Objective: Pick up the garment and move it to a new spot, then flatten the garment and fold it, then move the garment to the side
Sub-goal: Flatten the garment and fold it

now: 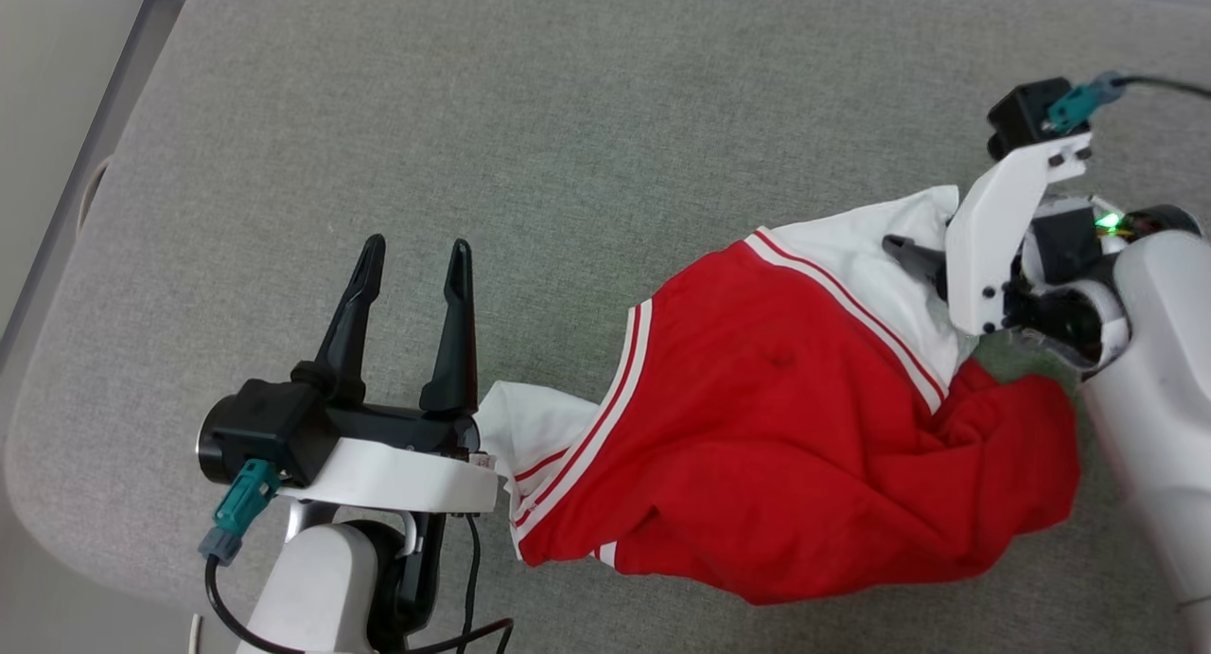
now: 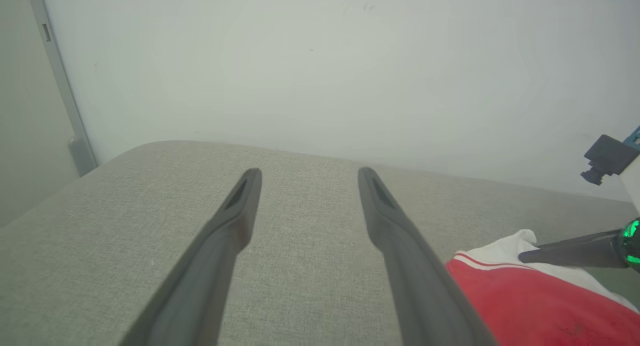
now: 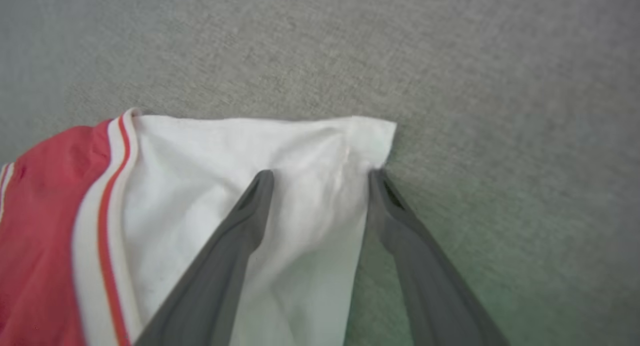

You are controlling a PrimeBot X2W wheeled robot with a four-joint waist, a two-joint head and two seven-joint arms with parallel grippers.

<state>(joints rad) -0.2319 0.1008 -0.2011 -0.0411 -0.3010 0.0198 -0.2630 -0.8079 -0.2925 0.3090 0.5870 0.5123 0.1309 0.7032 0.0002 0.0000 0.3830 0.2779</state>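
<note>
Red garment (image 1: 785, 427) lies crumpled on the grey cloth surface (image 1: 568, 114), right of centre. I see the left gripper (image 1: 418, 245) spread wide just beside one sleeve, holding nothing. Right gripper (image 3: 321, 173) also spread, fingers over the white sleeve corner, unclamped.

Garment (image 3: 200, 196) cut off at left+bottom edges, R wrist view.

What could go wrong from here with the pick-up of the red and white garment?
1. The right gripper is open, one finger over the white sleeve, the other at its edge: closing may catch only the hem and slip.
2. The garment lies bunched; a lift by one sleeve may drag it in a heap.
3. The left gripper, open over bare cushion, would grasp nothing there.
</note>
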